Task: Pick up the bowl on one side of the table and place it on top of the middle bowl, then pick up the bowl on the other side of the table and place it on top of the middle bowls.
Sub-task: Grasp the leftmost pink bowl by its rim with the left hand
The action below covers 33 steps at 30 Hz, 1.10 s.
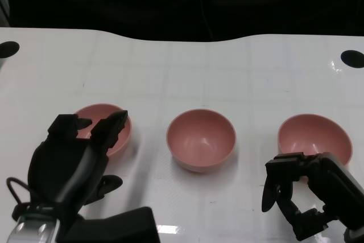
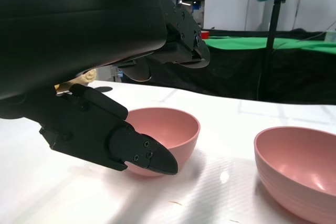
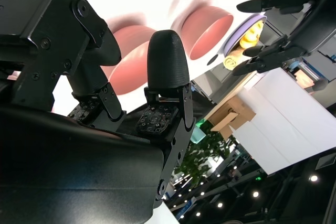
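The robot's left hand hovers spread and empty at the near rim of the left pink plastic bowl on the white table, which looks light, stiff and slick, best pinched at its rim.

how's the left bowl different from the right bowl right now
The left bowl is partly hidden in the head view by the left hand, whose fingers reach over its near rim; the right bowl shows almost whole, with the right hand just short of its near side. The left bowl looks as deep as the right bowl. Both are pink, upright, empty and resting on the table.
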Tool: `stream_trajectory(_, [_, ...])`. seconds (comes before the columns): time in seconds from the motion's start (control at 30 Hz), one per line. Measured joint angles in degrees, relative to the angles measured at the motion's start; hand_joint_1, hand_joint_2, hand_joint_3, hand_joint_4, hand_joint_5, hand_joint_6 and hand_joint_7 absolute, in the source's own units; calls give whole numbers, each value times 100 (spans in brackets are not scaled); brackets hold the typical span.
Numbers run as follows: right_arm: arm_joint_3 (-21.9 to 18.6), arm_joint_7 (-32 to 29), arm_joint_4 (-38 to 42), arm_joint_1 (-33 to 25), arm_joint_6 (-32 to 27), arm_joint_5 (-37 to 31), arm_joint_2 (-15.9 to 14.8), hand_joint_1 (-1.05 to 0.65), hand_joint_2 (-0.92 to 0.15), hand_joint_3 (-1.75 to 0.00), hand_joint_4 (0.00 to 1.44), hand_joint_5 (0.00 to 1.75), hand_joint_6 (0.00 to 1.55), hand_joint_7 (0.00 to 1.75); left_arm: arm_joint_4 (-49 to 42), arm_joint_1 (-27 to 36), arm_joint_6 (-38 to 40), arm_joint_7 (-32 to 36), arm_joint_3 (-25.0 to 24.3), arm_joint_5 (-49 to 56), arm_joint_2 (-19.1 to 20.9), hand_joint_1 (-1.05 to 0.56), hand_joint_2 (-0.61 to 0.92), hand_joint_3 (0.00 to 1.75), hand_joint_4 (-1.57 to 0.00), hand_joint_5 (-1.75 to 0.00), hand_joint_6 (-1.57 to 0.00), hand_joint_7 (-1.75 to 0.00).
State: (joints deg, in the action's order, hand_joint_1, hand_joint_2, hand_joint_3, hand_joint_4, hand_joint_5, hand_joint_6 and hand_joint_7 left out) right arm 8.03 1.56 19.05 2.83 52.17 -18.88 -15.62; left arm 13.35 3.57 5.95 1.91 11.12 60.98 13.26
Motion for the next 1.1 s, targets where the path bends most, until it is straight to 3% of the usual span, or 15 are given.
stream_trajectory(0.23, [0,0,-17,-14,-46,-5,4,25,-9,-165,96,171,94,130,-451,-526,776,-410,340,315,-41,-54,92,5,-24,-49,-35,-1])
stream_trajectory(0.53, [35,9,-80,-60,-89,-5,6,23,-10,-165,95,171,94,129,-1782,-1623,1760,-1271,777,548,-64,-53,92,6,-38,-28,-39,-1])
stream_trajectory(0.67, [57,15,-82,-73,-84,-3,5,22,-9,-166,95,172,94,130,-2588,-2002,1823,-1141,922,414,-60,-51,92,3,-52,-18,-44,-1])
stream_trajectory(0.93, [60,20,-154,-90,-97,-13,3,21,-10,-165,95,172,93,131,-3860,-2435,1517,-362,1290,156,-7,-49,92,11,-79,-29,-60,-7])
stream_trajectory(1.0, [60,20,-158,-91,-110,-13,3,20,-10,-164,95,172,93,131,-4083,-2549,1327,-113,1333,9,28,-40,92,13,-81,-80,-84,-8])
stream_trajectory(1.1, [60,20,-161,-94,-142,-16,3,20,-10,-164,94,172,92,130,-4421,-2694,929,271,1401,-182,125,-38,92,16,-76,-117,-102,-11])
